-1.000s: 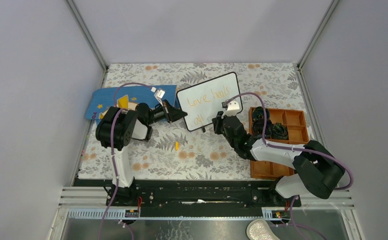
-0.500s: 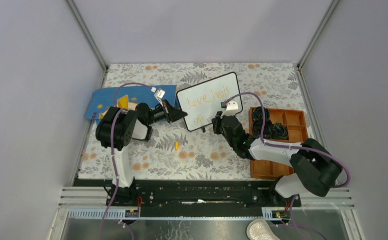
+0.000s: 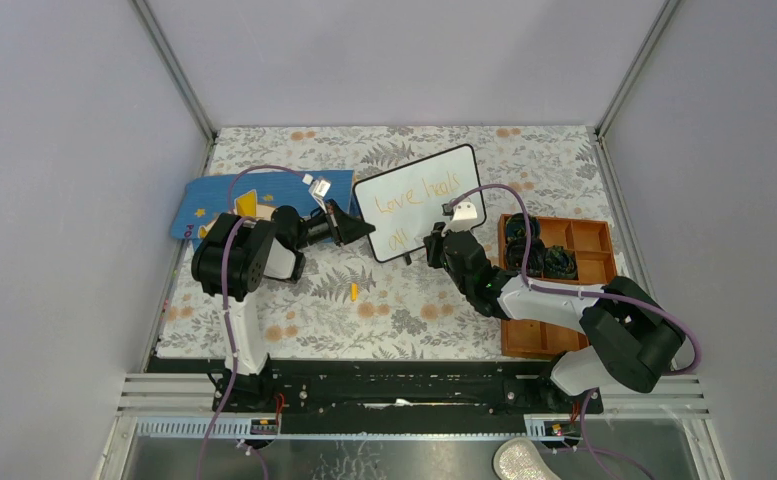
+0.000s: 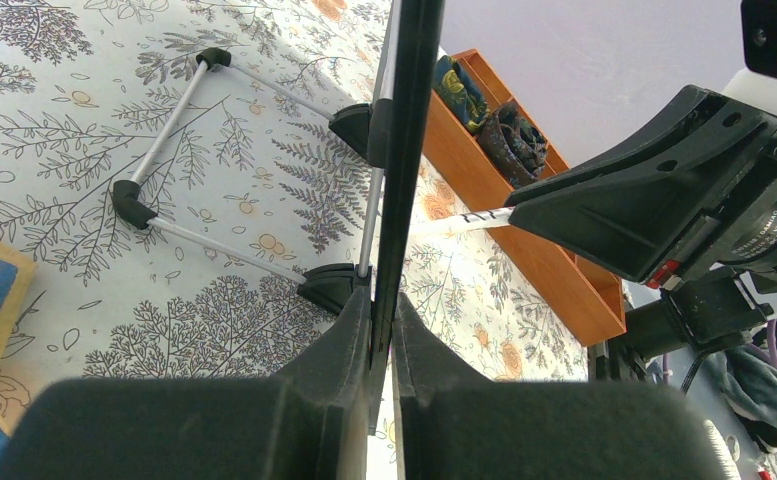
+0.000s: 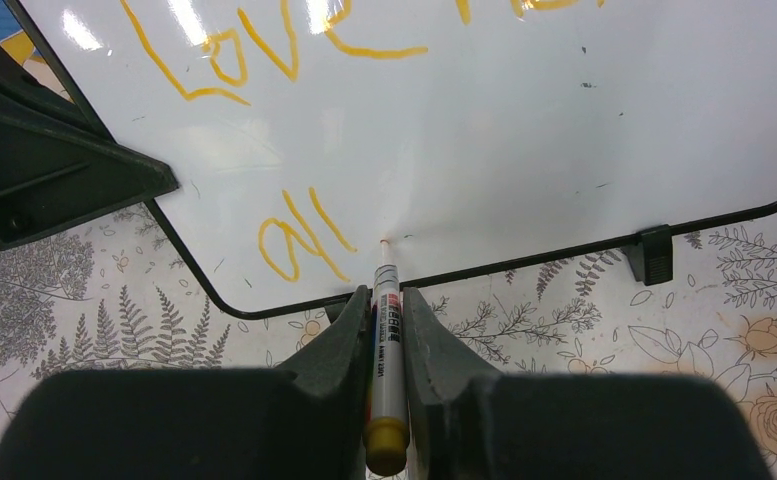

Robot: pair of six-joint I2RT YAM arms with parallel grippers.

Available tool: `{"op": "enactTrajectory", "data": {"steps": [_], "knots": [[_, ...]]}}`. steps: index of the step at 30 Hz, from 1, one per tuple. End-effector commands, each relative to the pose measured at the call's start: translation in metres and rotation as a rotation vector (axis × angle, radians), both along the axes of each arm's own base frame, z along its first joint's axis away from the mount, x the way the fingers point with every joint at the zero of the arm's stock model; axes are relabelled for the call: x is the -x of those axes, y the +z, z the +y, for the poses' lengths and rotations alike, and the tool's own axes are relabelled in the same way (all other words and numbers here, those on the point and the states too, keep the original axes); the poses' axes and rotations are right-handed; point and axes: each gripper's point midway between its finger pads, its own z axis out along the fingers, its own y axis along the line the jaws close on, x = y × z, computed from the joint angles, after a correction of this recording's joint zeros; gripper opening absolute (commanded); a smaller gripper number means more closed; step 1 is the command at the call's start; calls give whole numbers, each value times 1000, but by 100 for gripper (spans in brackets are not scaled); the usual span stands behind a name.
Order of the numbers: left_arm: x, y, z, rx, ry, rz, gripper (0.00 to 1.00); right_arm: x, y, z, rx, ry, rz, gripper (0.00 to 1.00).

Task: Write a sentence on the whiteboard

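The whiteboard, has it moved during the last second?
No. The whiteboard keeps the same place next to the orange tray, clamped by the left claw.

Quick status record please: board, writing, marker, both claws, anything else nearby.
whiteboard: propped on its stand, edge clamped by left claw
sentence: orange; "Love heals" on top, "all" below
marker: held in right claw, tip at the board just right of "all"
tray: orange, right of the board, dark items inside
mat: blue, left of the board
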Motion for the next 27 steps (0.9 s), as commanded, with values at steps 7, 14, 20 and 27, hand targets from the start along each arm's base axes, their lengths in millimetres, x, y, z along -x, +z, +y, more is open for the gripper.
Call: {"op": "enactTrajectory", "data": {"steps": [7,14,20,27], "knots": [[12,-13,-8,-15,-40,77,0,-11,13,-6,-24,-58,-33,0],[12,-13,-8,-16,-40,79,0,-8,10,-8,-19,-55,-25,0],[12,-13,-8,-18,-40,79,0,-7,9,-10,-19,-56,-24,0],[12,-13,-8,-19,-40,78,0,-6,11,-11,-18,-59,-27,0]]}}
